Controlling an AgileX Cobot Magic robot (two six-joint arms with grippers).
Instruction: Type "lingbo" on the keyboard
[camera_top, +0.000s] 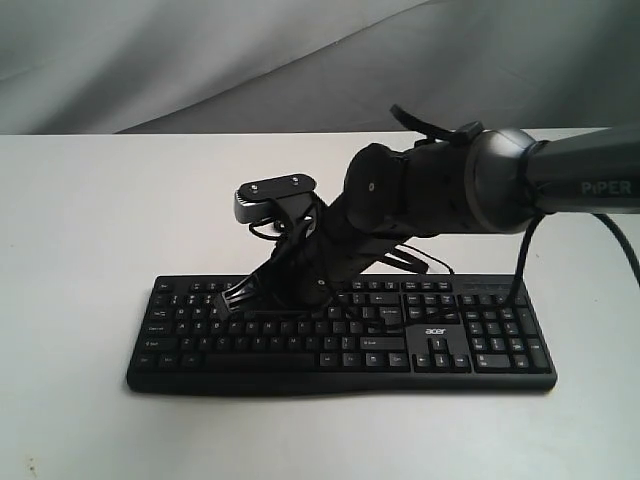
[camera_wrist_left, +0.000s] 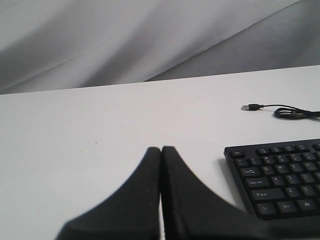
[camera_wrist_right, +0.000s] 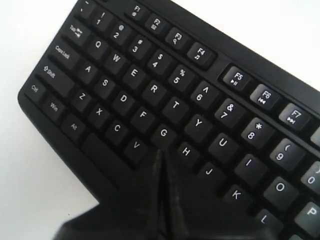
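The black keyboard (camera_top: 300, 352) lies flat on the white table, its acer logo toward the right. My right gripper (camera_top: 235, 299) reaches across from the right and is shut, its tip just above the letter keys left of the middle. In the right wrist view the right gripper (camera_wrist_right: 160, 153) points at the spot just below G, between V and H, and hides the key there. The keyboard (camera_wrist_right: 150, 90) fills that view. My left gripper (camera_wrist_left: 161, 149) is shut on nothing and hangs over bare table beside the keyboard's (camera_wrist_left: 280, 175) Esc end. It is out of the exterior view.
The keyboard's thin USB cable (camera_wrist_left: 287, 112) lies loose on the table behind the keyboard, its plug (camera_wrist_left: 247, 107) unconnected. The right arm (camera_top: 450, 185) spans above the keyboard's right half. A grey cloth backdrop (camera_top: 200, 60) hangs behind the table's far edge.
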